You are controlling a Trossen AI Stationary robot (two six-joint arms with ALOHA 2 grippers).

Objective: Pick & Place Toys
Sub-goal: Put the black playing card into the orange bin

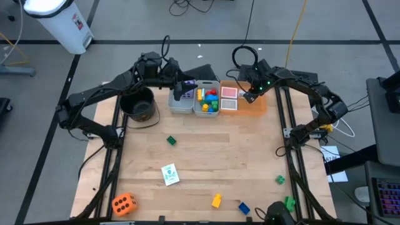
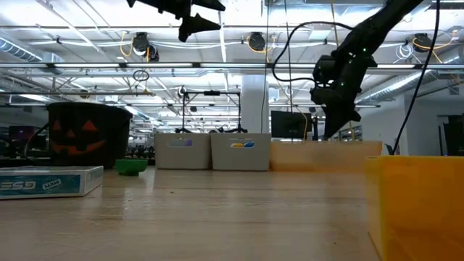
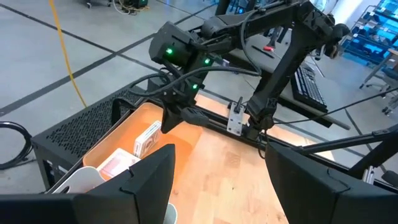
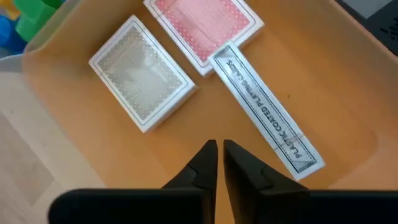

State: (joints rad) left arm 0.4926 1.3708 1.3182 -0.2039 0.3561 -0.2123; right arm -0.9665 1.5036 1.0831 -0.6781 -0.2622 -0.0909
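Right claw (image 4: 217, 163) hung over flat orange tray (image 4: 348, 93), fingers pressed together, holding nothing. In tray: red-backed card box (image 4: 205, 22), pale clear card box (image 4: 143, 71), third box on edge (image 4: 264, 109). Left claw (image 1: 177, 94) hovered spread over grey plastic bins (image 1: 181, 105). Orange dotted die (image 1: 124, 203) lay at tabletop (image 1: 206, 156) front edge.

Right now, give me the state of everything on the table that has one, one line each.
Right gripper: shut, empty, above the orange tray.
Left gripper: open, empty, over the grey bin.
Red-backed card deck: flat in the tray.
Grey-backed card deck: flat in the tray.
Third card deck: on its edge in the tray.
Second grey bin: holding bricks.
Orange die: loose on the table.
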